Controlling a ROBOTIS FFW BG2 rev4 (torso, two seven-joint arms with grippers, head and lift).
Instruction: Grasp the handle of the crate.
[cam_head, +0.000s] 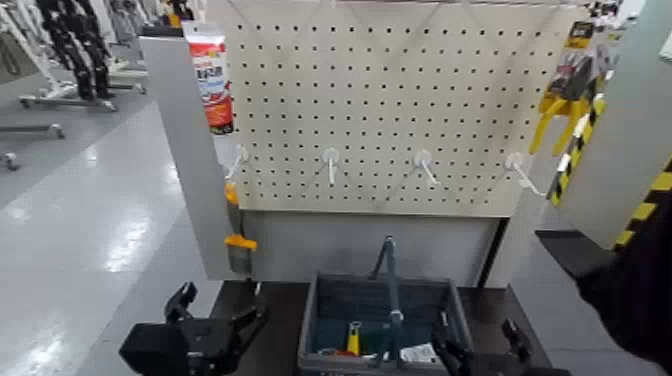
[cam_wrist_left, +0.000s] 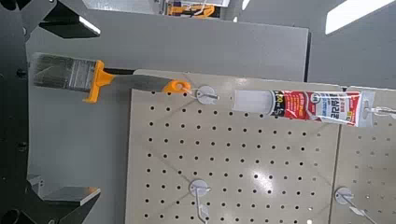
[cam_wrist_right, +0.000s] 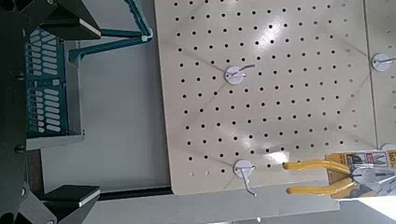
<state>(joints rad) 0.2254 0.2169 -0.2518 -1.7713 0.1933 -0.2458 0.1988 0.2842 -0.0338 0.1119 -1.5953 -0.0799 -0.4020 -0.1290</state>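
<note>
Slatted grey-blue crate (cam_head: 330, 305), thin arched handle (cam_head: 389, 275)

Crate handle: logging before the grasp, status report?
Left gripper open, low beside crate. Right gripper open, by crate's other side. Handle upright, ungrasped. Nothing blocking.

The crate (cam_head: 330, 310) is dark grey-blue with slatted sides; its handle (cam_head: 388, 270) is blue-grey with a pale band midway. The pegboard (cam_head: 400, 100) is cream, dotted with a regular grid of dark holes, and carries white hooks (cam_head: 331, 160). A tube (cam_head: 211, 75) is white with red print. The paintbrush (cam_wrist_left: 103, 77) has a yellow-orange handle. The pliers (cam_wrist_right: 322, 175) have yellow grips. Both pincers are black, left (cam_head: 215, 325) and right (cam_head: 485, 352).
</note>
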